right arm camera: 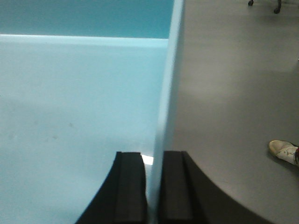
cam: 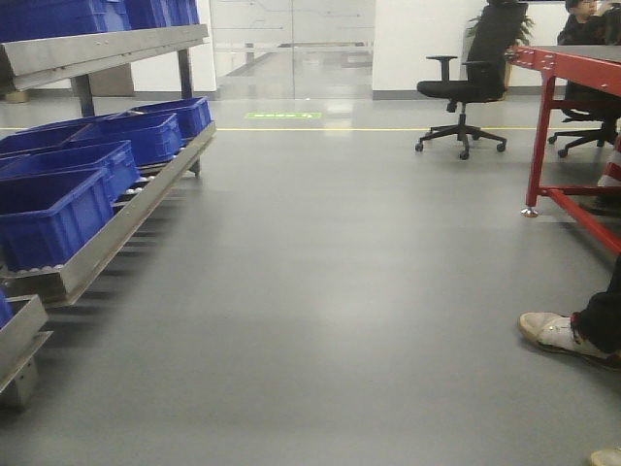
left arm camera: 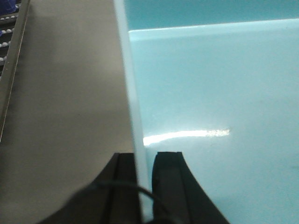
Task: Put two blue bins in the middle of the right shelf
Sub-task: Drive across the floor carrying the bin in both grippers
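The pale blue bin fills the right side of the left wrist view, and its smooth inner face catches a bright streak of glare. Its thin side wall runs down the frame into the left gripper, whose black jaws are clamped on that wall, one inside and one outside. The right wrist view mirrors this: the right gripper has its jaws pinched on a pale blue wall, with the bin's interior at left. Whether a second bin is nested inside cannot be told.

Grey floor shows beside the wall, with chair casters at upper right. A white shoe sits at lower right. In the front view, dark blue bins line a steel rack at left, and an office chair stands at upper right.
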Action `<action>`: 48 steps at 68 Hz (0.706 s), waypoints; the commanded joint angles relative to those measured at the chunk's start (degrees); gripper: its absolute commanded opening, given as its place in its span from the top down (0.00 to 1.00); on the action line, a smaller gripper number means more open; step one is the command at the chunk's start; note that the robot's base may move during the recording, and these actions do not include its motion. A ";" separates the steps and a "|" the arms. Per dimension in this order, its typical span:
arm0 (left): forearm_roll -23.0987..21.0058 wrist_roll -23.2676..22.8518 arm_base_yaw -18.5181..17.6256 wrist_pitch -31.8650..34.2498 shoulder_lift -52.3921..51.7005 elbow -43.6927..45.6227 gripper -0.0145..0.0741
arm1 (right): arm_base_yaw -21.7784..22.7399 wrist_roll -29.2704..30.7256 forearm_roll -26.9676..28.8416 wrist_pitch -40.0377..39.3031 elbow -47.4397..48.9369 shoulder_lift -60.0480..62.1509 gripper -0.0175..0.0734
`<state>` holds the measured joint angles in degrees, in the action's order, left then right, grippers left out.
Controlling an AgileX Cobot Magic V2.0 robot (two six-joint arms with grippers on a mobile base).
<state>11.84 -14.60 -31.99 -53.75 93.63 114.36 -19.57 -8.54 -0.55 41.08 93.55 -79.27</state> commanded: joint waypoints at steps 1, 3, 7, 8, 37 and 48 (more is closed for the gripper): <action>-5.02 0.44 -1.08 3.72 -0.70 0.74 0.96 | -0.65 0.48 3.81 -5.59 0.92 0.52 0.98; -5.02 0.44 -1.08 3.72 -0.70 0.74 0.96 | -0.65 0.48 3.81 -5.59 0.92 0.52 0.98; -5.02 0.44 -1.08 3.72 -0.70 0.74 0.96 | -0.65 0.48 3.81 -5.59 0.92 0.52 0.98; -5.02 0.44 -1.08 3.72 -0.70 0.74 0.96 | -0.65 0.48 3.81 -5.59 0.92 0.52 0.98; -5.02 0.44 -1.08 3.72 -0.70 0.74 0.96 | -0.65 0.48 3.81 -5.59 0.92 0.52 0.98; -5.02 0.44 -1.08 3.72 -0.70 0.74 0.96 | -0.65 0.48 3.81 -5.59 0.92 0.52 0.98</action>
<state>11.84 -14.60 -31.99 -53.75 93.63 114.36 -19.57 -8.54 -0.55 41.08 93.55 -79.27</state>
